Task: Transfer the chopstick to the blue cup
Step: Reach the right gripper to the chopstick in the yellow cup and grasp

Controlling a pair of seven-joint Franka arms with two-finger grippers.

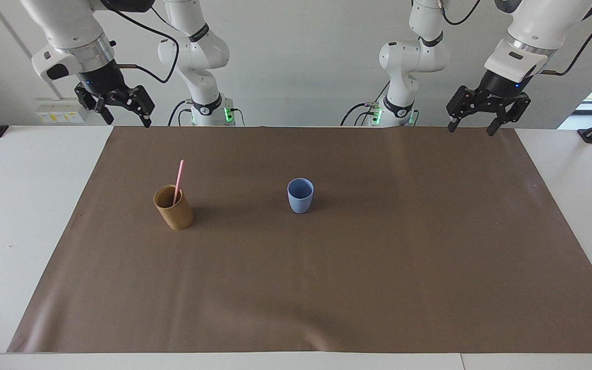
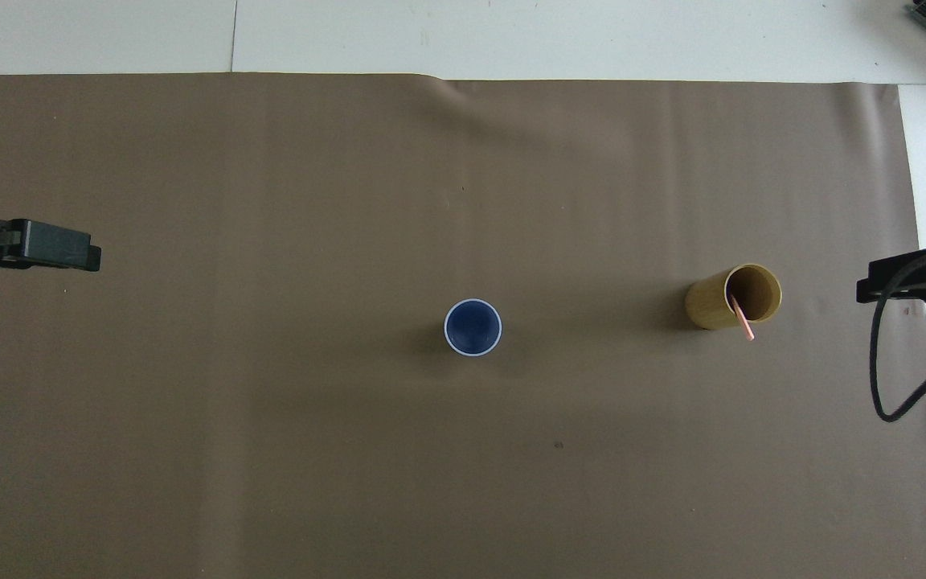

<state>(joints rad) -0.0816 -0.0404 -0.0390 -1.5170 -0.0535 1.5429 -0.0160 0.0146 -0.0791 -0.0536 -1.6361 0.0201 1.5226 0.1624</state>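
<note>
Plainly, the brown mat [image 1: 429,257] lay bare but for two cups, and both arms hung high near their bases. The left gripper [image 1: 485,114], jaws spread and empty, hovered over the mat's edge at its own end; the right gripper [image 1: 115,103], likewise spread and empty, hovered over the edge at the other end. The tan cup [image 1: 173,208] stood toward the right arm's end with the chopstick [image 1: 178,181] leaning in it; the blue cup [image 1: 300,195] stood mid-mat, well apart, with nothing in it.

The pick not yet begun, the right arm looked the better placed: descend over the stick's exposed top, pinch it, lift straight (so the tan cup does not tip).

The facing view showed the stick's height and lean; the overhead view showed only its foreshortened tip at the rim and both cups' interiors.
</note>
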